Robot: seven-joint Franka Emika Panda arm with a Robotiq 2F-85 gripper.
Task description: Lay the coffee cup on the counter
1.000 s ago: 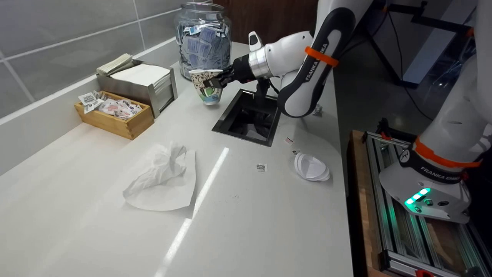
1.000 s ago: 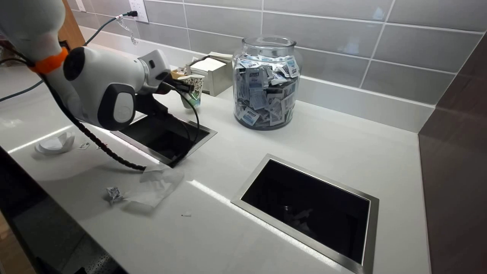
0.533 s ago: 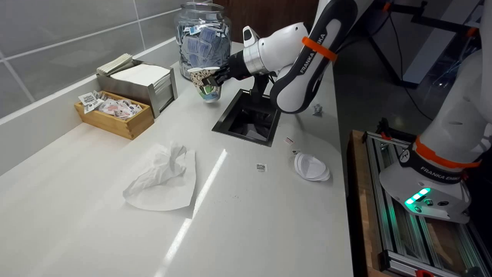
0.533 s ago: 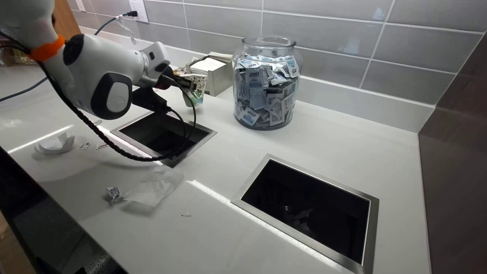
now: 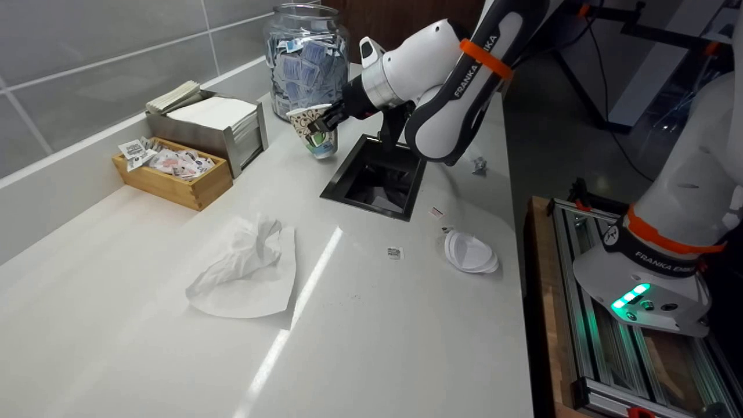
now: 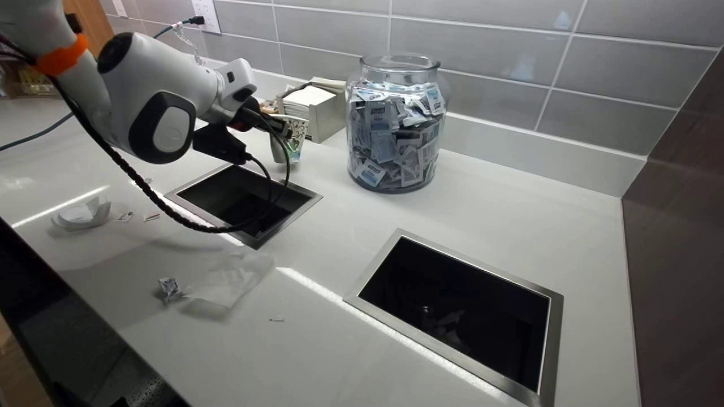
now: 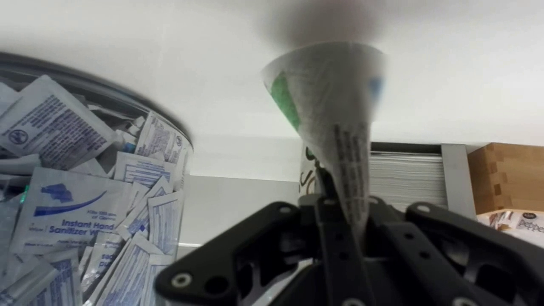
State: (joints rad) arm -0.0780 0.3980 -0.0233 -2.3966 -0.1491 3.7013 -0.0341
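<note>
The coffee cup (image 5: 320, 146) is a white paper cup with a brown swirl pattern and green and blue near its base. It is tilted, with its mouth up, over the counter (image 5: 371, 337) between the glass jar and the bin opening. It also shows in an exterior view (image 6: 294, 150). My gripper (image 5: 318, 124) is shut on the cup's side wall. In the wrist view the cup (image 7: 331, 89) looks squeezed narrow between the fingers (image 7: 348, 208). I cannot tell whether its base touches the counter.
A big glass jar of wipe packets (image 5: 307, 75) stands behind the cup. A bin opening (image 5: 363, 210) lies beside it, and another (image 6: 441, 347) further along. A napkin holder (image 5: 246, 136), wooden packet box (image 5: 200, 194), crumpled napkin (image 5: 249, 273) and paper lids (image 5: 471, 253) are around.
The wrist and forearm have swung upward. The cup rose slightly, then came down a little, and it now tilts more, with its base toward the bin opening. The grip is unchanged.
</note>
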